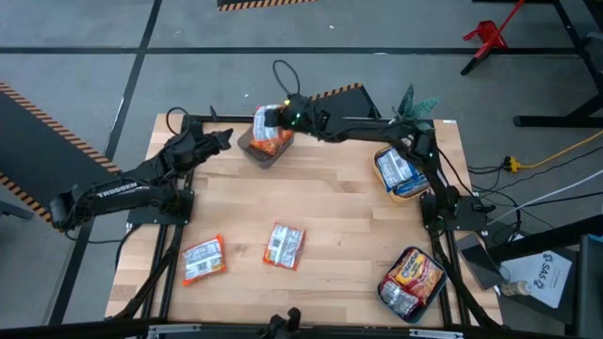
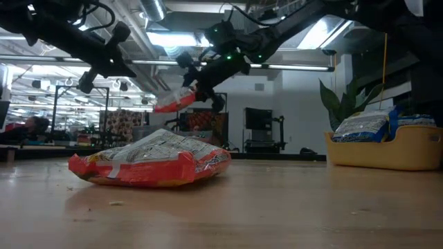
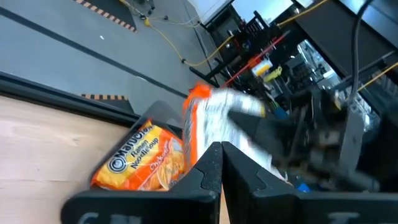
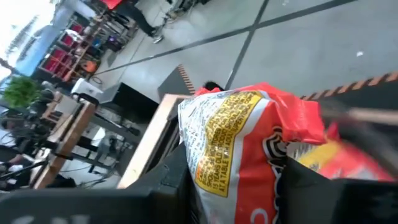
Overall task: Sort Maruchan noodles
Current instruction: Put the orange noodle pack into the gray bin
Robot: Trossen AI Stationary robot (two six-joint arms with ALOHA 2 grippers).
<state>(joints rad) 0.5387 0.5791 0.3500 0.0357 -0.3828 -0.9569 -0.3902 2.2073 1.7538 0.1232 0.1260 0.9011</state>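
Observation:
My right gripper (image 1: 274, 120) reaches across the far side of the table and grips a red-orange Maruchan noodle packet (image 4: 242, 137), held above a grey container (image 1: 248, 147). An orange-yellow packet (image 3: 140, 165) lies in that container. My left gripper (image 1: 226, 139) hovers shut just left of the container, touching nothing. Two more red-orange packets (image 1: 203, 259) (image 1: 283, 247) lie flat on the table near its front. My right gripper pinches one end of the red-orange packet (image 4: 249, 186) between its two fingers. It comes from the table's right side, slanting a little downward. The packet (image 2: 174, 102) sticks out beyond the fingertips, tilted, lifted clear above the grey container.
A yellow container (image 1: 415, 193) with blue-white packets stands at the table's right edge. Another container (image 1: 382, 287) with red-orange packets sits at the front right. A small plant (image 1: 415, 102) stands at the far right corner. Bare wood lies in the table's middle.

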